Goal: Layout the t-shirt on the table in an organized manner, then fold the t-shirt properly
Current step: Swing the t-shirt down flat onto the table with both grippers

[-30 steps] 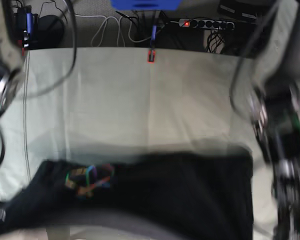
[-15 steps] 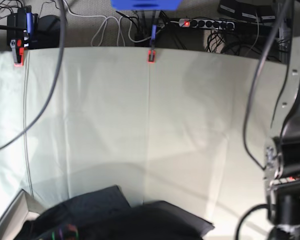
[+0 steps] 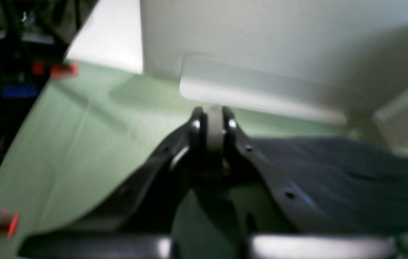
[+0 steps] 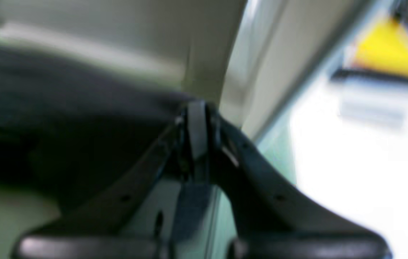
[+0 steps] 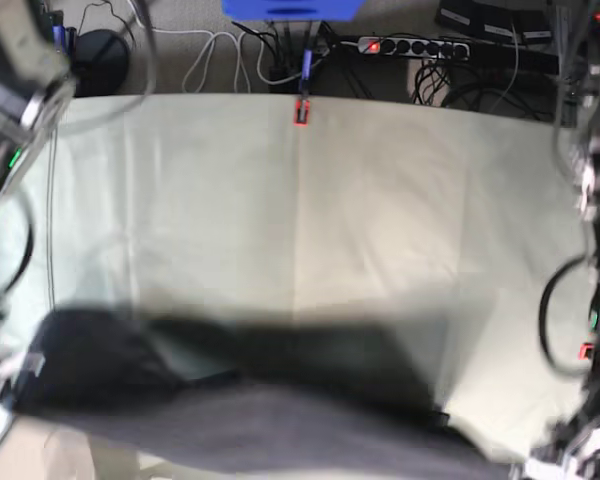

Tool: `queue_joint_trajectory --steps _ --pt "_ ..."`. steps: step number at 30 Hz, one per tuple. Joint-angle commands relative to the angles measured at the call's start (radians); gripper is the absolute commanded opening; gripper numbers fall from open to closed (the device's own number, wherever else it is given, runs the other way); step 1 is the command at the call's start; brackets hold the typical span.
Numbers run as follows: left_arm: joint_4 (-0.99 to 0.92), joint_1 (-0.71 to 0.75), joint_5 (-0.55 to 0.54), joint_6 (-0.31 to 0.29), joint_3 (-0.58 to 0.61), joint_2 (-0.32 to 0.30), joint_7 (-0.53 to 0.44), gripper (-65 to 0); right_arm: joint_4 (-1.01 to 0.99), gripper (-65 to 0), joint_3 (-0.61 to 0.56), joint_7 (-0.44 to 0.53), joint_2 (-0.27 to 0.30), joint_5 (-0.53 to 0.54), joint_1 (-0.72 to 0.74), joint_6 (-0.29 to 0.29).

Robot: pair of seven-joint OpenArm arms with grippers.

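The dark t-shirt stretches in a wide, motion-blurred band across the near part of the table. In the left wrist view my left gripper is shut, and the t-shirt runs off to the right from behind its fingers. In the right wrist view my right gripper is also shut. There the t-shirt spreads leftward from its fingertips. The cloth seems pinched in both. Both grippers show in the base view, blurred, at the cloth's ends low at the side edges.
A red clamp marks the table's far edge, with a power strip and cables behind it. Two more red clamps sit along the edge in the left wrist view. A yellow object lies off the table.
Half a second ago the t-shirt already spread along the near edge from the left to well right of centre; now it spans a wide blurred band across the near table. Both arms have shifted at the sides.
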Motion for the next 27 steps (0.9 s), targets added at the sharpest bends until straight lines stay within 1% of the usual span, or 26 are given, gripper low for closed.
queue_joint_trajectory --steps 1,2,4,6,8,9,12,15,18,20,22,27 --pt "0.04 0.022 -0.027 -0.01 0.0 -0.016 -0.006 -64.5 0.033 -65.0 0.004 0.05 0.018 0.031 0.007 -0.002" --pt "0.07 0.068 -0.049 -0.01 -0.009 -0.028 -0.006 -64.6 0.033 -65.0 0.004 0.05 0.015 0.034 -0.022 -0.002" --pt "0.119 0.168 -0.087 -0.01 -0.069 -0.039 0.005 -64.6 0.035 -65.0 0.007 0.05 0.012 0.034 -0.068 -0.002" --pt "0.187 0.257 -0.115 -0.01 -0.168 -0.034 0.048 -64.6 0.05 -65.0 0.03 0.05 0.015 0.034 -0.119 -0.002" --pt "0.245 0.34 -0.127 -0.01 -0.282 -0.03 0.112 -64.6 0.067 -65.0 0.052 0.05 0.015 0.034 -0.158 -0.002" --pt "0.274 0.376 -0.127 -0.01 -0.339 -0.02 0.144 -64.6 0.071 -65.0 0.059 0.05 0.015 0.031 -0.177 -0.002" --pt "0.34 0.478 -0.118 -0.01 -0.471 0.039 0.216 -64.6 0.088 -65.0 0.088 0.05 0.01 0.028 -0.228 -0.002" --pt "0.382 0.574 -0.118 -0.01 -0.566 0.078 0.262 -64.6 0.133 -65.0 0.105 0.05 0.008 0.029 -0.31 -0.002" --pt "0.393 0.645 -0.118 -0.014 -0.615 0.112 0.267 -64.6 0.194 -65.0 0.107 0.05 0.007 0.034 -0.39 -0.002" --pt "0.389 0.671 -0.118 -0.016 -0.624 0.122 0.265 -64.6 0.236 -65.0 0.107 0.05 -0.001 0.034 -0.424 -0.002" --pt "0.386 0.703 -0.118 -0.016 -0.63 0.122 0.264 -64.6 0.288 -65.0 0.108 0.05 -0.018 0.026 -0.471 -0.002" --pt "0.385 0.735 -0.118 -0.018 -0.63 0.118 0.245 -64.7 0.397 -65.0 0.108 0.05 -0.019 0.026 -0.599 -0.002"
